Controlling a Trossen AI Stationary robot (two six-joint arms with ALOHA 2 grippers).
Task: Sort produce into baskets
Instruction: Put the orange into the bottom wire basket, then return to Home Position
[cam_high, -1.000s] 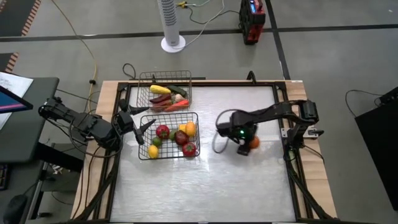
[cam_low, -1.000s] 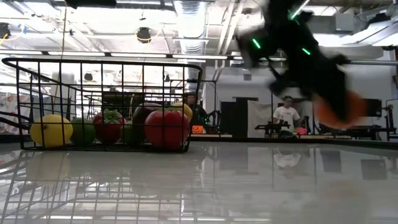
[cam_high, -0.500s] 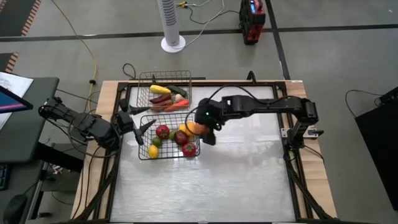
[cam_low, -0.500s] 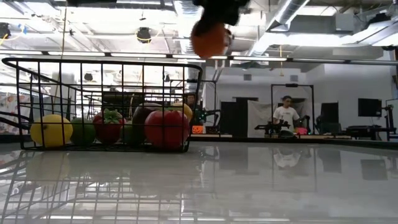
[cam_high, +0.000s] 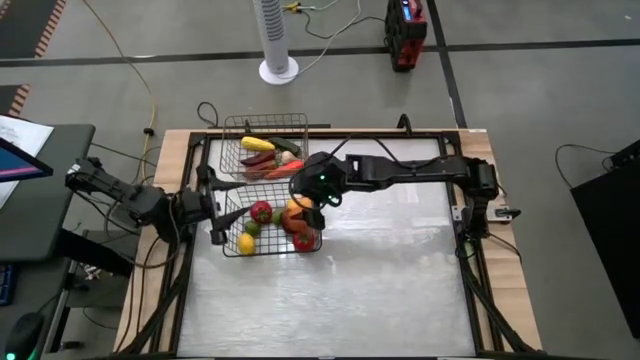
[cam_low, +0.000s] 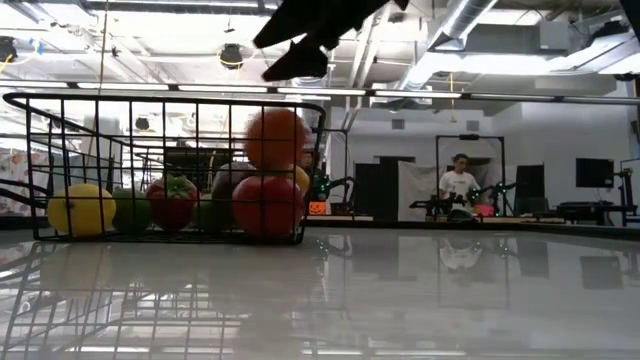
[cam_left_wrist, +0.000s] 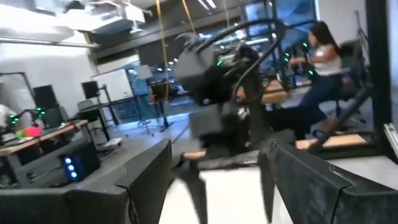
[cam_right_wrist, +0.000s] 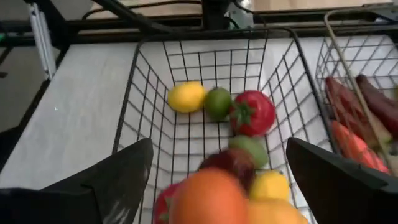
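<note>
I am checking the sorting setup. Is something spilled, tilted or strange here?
Nothing is spilled. One oddity: the orange fruit is blurred, above the others in the dark basket, below the open right end effector, apparently falling.

Pale glossy table (cam_high: 380, 280), dark wire basket (cam_high: 232, 216) and silvery wire basket (cam_high: 232, 140) resting on it

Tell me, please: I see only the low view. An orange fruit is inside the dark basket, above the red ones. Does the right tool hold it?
Observer: No. The right wrist view shows the right tool open, with the orange loose below it.
Operator: Where is the left tool?
Observer: In the high view the left tool is open, beside the left edge of the dark basket.
</note>
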